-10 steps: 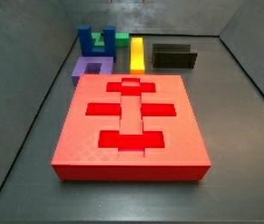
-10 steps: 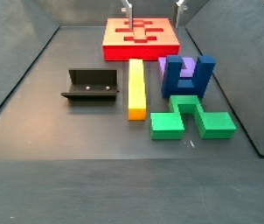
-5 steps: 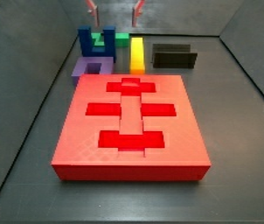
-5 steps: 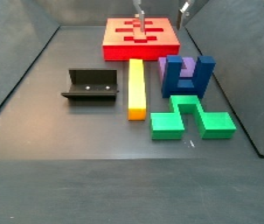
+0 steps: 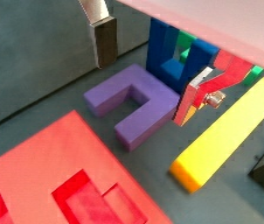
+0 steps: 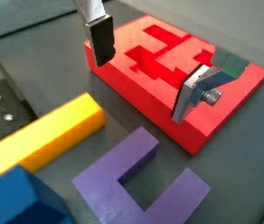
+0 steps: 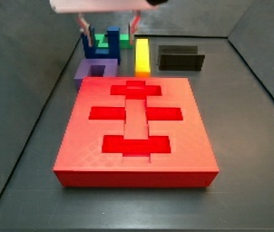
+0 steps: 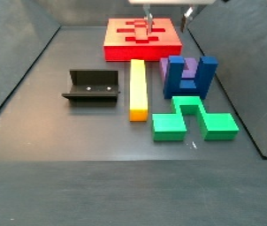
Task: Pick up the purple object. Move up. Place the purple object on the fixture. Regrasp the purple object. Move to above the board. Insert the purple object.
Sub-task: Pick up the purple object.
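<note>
Gripper (image 5: 149,66) is hanging above the purple block (image 5: 135,105), jaws spread wide w/ nothing between them. Block is lying flat on the floor, just beside the board (image 6: 181,61), almost touching the blue block (image 5: 167,48); yellow bar (image 5: 225,131) near. Looks like rigid plastic, prob. light, smooth faces so maybe slippery. Best hold: pinching across the outer flat sides or one prong. In side views the block (image 7: 96,69) is partly hiding behind the board or the blue block and the gripper is cropping off. Fixture (image 8: 91,86) is sitting well apart.
</note>
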Robot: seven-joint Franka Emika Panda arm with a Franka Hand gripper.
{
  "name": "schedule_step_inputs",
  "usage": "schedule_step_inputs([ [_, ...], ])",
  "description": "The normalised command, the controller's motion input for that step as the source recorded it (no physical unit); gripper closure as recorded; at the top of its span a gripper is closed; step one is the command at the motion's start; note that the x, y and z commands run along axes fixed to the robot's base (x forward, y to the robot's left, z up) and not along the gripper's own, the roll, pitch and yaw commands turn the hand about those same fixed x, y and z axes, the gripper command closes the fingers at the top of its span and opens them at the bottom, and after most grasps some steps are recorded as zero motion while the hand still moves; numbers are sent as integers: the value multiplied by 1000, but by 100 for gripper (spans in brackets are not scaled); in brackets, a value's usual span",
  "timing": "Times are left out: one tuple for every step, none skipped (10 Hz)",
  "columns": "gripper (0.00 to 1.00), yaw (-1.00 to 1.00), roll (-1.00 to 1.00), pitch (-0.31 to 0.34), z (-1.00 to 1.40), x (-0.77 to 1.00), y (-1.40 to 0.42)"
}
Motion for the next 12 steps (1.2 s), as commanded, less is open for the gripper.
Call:
schedule_step_inputs([
  [0, 0, 20, 41, -477, 71, 0],
  [0, 0, 23, 36, -474, 0, 0],
  [0, 0, 33, 49, -394, 0, 0],
  [0, 0, 127, 137, -340, 103, 0],
  [0, 0, 213, 201, -283, 157, -37],
  [0, -37, 273, 256, -246, 171, -6],
  [0, -160, 260, 263, -197, 100, 0],
  [0, -183, 289, 257, -140, 0, -51],
  [0, -160, 237, 237, -134, 0, -63],
  [0, -109, 197, 191, -126, 0, -91],
  [0, -43, 90, 106, -189, -57, -34],
  [0, 0, 34, 56, -246, -86, 0],
])
